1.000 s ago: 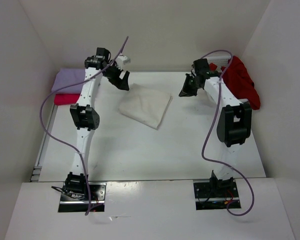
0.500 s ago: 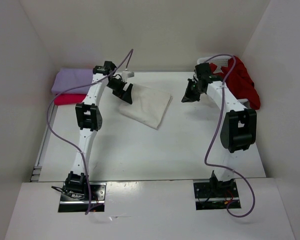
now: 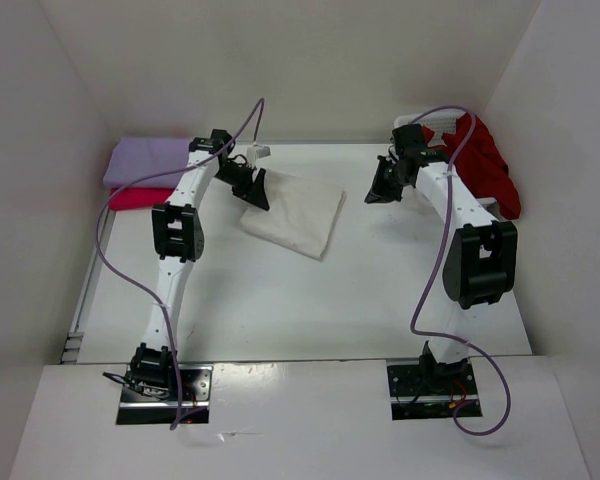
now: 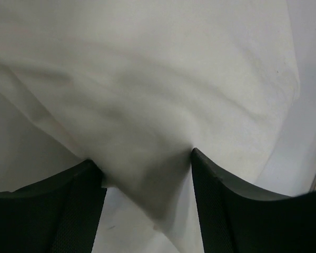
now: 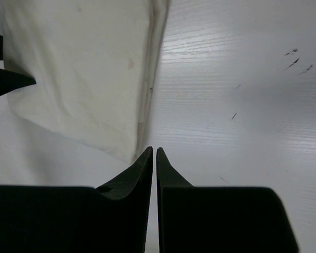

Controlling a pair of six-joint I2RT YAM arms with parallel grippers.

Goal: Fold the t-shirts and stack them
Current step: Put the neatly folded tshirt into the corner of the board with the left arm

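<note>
A folded cream white t-shirt (image 3: 292,212) lies on the table at the back centre. My left gripper (image 3: 252,190) is down at its near-left corner. In the left wrist view the cream cloth (image 4: 147,79) bunches into a corner between the two dark fingers, and the gripper (image 4: 143,158) is still open around it. My right gripper (image 3: 375,192) hovers to the right of the shirt, shut and empty; the right wrist view shows the gripper (image 5: 154,150) just off the cream shirt's edge (image 5: 79,68). A lavender t-shirt (image 3: 145,160) rests folded on a magenta-pink one (image 3: 130,198) at the back left.
A dark red t-shirt (image 3: 485,165) hangs crumpled over a white basket (image 3: 425,120) at the back right. White walls close in the table on the left, back and right. Purple cables loop above both arms.
My left gripper has come down and forward onto the cream shirt's left corner, and its jaws have narrowed around the cloth. The right arm has shifted slightly right, its jaws still shut.
</note>
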